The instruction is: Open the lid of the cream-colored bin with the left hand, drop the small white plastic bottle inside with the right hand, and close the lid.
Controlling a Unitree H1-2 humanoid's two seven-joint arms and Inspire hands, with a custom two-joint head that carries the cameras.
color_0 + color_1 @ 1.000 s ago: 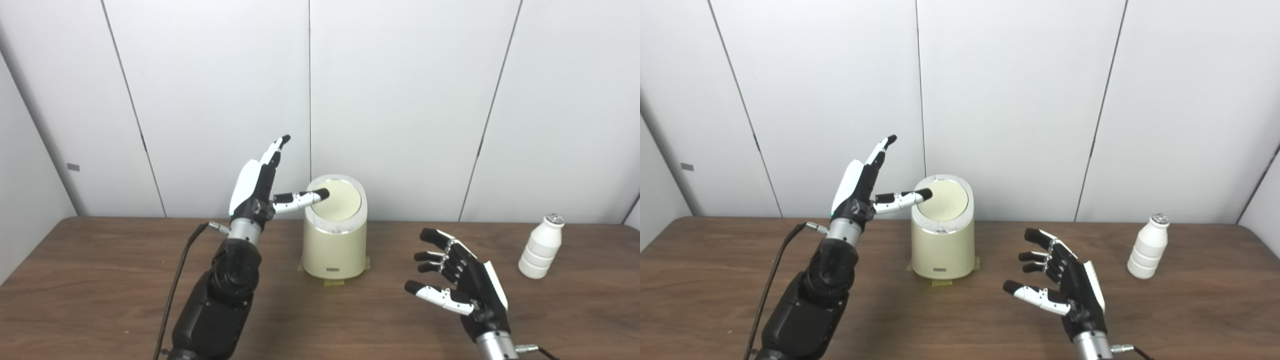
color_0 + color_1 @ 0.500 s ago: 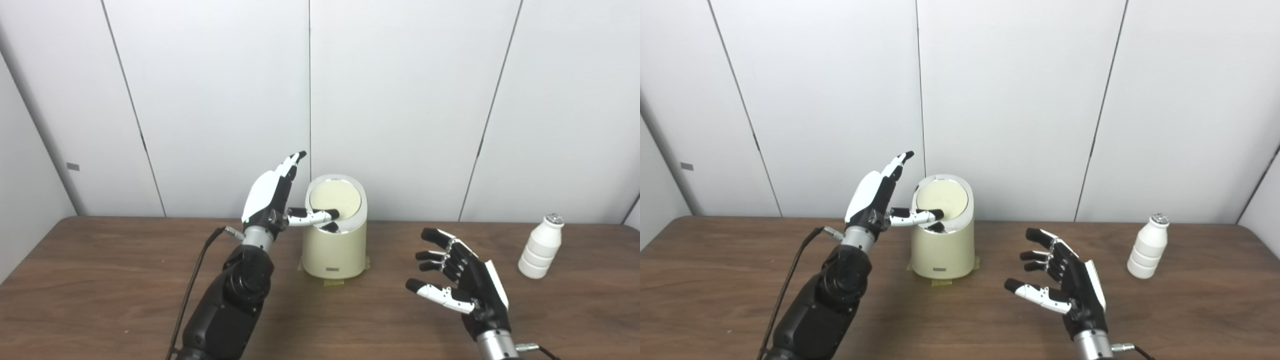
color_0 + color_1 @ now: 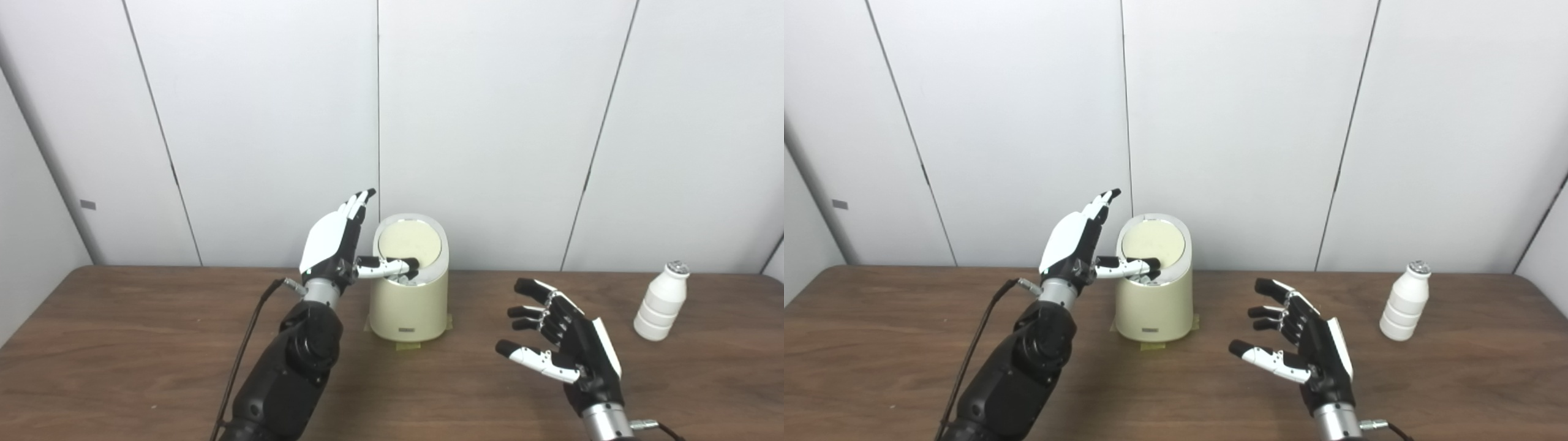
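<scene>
The cream-colored bin [image 3: 409, 306] stands at the back middle of the wooden table. Its round lid [image 3: 409, 240] is still shut. My left hand [image 3: 340, 242] is open beside the bin's left side, fingers pointing up, and its thumb [image 3: 392, 266] lies across the lid's front edge. My right hand [image 3: 566, 349] is open and empty, hovering above the table to the bin's right. The small white plastic bottle [image 3: 660, 301] stands upright at the far right, apart from the right hand.
The bin sits on strips of tape [image 3: 407, 344] stuck to the table [image 3: 122, 355]. A black cable [image 3: 245, 349] runs along my left arm. White wall panels stand right behind the table's back edge.
My left hand moved right and down toward the bin, and its thumb came to the front edge of the lid, which is still shut. The right hand and the bottle stayed in place.
</scene>
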